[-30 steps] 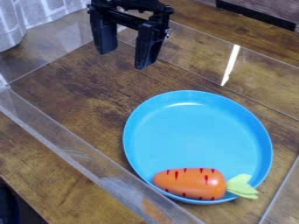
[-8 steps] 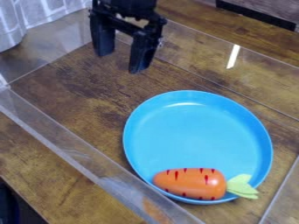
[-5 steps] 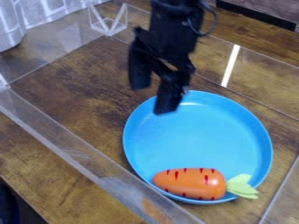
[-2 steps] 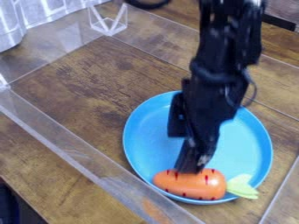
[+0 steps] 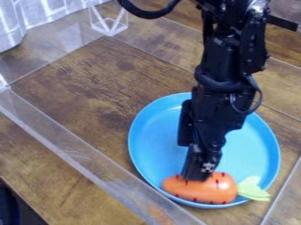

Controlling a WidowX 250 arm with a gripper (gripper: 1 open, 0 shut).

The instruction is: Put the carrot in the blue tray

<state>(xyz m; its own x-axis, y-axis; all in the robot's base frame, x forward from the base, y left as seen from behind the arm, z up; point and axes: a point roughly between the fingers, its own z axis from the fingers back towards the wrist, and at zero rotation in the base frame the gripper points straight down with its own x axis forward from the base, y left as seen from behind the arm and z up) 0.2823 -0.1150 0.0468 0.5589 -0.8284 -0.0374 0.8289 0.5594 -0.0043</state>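
Note:
The orange carrot with dark stripes and a green stub lies on its side at the near rim of the round blue tray, inside it. My black gripper points straight down over the tray, right above the carrot. Its fingers stand apart and open. The lower fingertip is at the carrot's top side, and I cannot tell whether it touches. Nothing is gripped. The arm hides part of the tray's middle.
The tray sits on a dark wooden table. A clear plastic wall runs diagonally along the near left side. A clear plastic object stands at the back left.
The gripper has swung from the back left across to the tray and sunk down onto the carrot, its wrist rolling on the way. Tray and carrot look nudged slightly right.

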